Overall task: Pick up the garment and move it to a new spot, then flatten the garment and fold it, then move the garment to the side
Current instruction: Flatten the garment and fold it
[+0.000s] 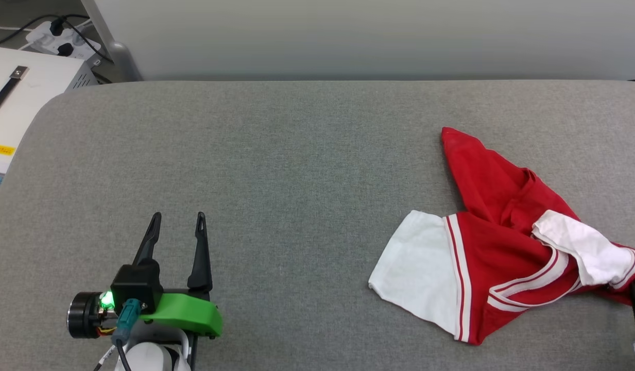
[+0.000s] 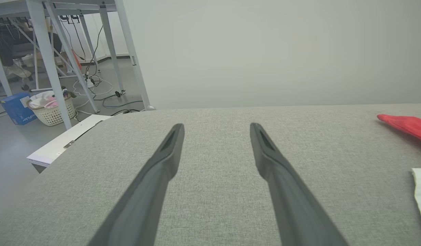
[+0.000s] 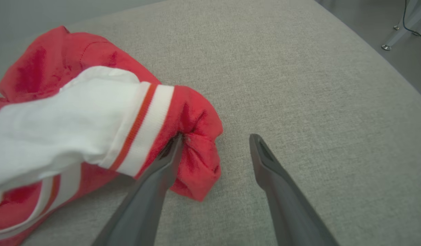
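While the garment (image 1: pixel 482 247) lies crumpled, right gripper (image 3: pixel 216 137) apart touching it, left gripper (image 1: pixel 178 216) apart, white box (image 1: pixel 34 87) beyond.

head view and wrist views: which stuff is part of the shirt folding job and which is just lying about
Part of the job:
- garment, crumpled on the grey padded surface
- right tool, open, one finger against the red cloth
- left tool, open, away from the garment

Just lying about:
- white box
- power strip
- basket
- blue box
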`<state>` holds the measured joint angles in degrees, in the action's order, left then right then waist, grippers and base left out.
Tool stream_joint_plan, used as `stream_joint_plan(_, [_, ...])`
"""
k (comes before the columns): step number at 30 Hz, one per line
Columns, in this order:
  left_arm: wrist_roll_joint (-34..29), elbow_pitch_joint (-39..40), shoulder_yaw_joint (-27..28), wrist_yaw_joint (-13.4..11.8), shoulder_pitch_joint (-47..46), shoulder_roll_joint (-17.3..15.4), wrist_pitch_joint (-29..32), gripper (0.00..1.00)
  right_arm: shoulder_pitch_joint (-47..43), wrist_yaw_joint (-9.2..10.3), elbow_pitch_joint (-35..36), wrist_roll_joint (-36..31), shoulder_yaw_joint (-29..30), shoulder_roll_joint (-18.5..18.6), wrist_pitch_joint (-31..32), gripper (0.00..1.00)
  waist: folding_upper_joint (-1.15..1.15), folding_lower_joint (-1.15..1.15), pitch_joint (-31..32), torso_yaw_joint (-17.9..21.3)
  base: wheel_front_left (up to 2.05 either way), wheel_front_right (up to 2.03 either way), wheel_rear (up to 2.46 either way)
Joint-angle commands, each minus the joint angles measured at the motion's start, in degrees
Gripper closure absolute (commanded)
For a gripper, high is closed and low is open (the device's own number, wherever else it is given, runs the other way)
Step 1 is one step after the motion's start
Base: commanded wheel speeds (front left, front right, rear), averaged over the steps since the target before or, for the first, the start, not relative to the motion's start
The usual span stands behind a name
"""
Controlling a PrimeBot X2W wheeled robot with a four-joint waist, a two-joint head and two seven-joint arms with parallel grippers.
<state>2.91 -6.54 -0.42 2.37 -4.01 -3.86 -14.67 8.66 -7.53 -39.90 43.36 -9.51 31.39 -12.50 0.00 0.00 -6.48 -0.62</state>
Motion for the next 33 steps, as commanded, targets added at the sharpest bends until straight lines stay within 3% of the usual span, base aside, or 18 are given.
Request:
stream_joint_plan(1, [-0.5,0.3,-0.1,0.4,1.0,0.3,-0.3,0.00,-0.1,0.04,1.5,-1.5,1.3,0.3,-1.0,0.00,0.00,0.00,0.5,0.0,0.00,0.00,0.00])
stream_joint_plan(9, [-0.7,1.3,-0.1,0.4,1.9,0.4,-0.3,0.00,-4.4,0.04,16.6,-10.7,11.2,-2.5,-2.1,0.00,0.00,0.00,2.0,0.2,0.00,0.00,0.00])
stream_joint_plan(19, [-1.3,2.7,-0.7,0.7,2.0,0.4,-0.3,0.00,-6.9,0.04,41.9,-25.5,19.0,-13.4,2.9,0.00,0.00,0.00,2.4,-0.4,0.00,0.00,0.00])
stream_joint_plan(25, [-1.4,2.9,-1.1,0.8,1.8,0.4,-0.3,0.00,-6.0,0.04,48.4,-29.5,14.0,-16.0,3.9,0.00,0.00,0.00,2.1,-1.0,0.00,0.00,0.00])
stream_joint_plan(29, [-1.4,3.1,-1.2,0.8,1.5,0.4,-0.3,0.00,-2.2,0.04,49.5,-29.2,7.1,-12.6,6.6,0.00,0.00,0.00,1.8,-1.3,0.00,0.00,0.00])
stream_joint_plan(33, [-1.4,3.3,-1.2,0.8,1.1,0.4,-0.3,0.00,3.7,0.04,49.1,-25.5,-4.1,-6.5,14.0,0.00,0.00,0.00,1.0,-1.8,0.00,0.00,0.00])
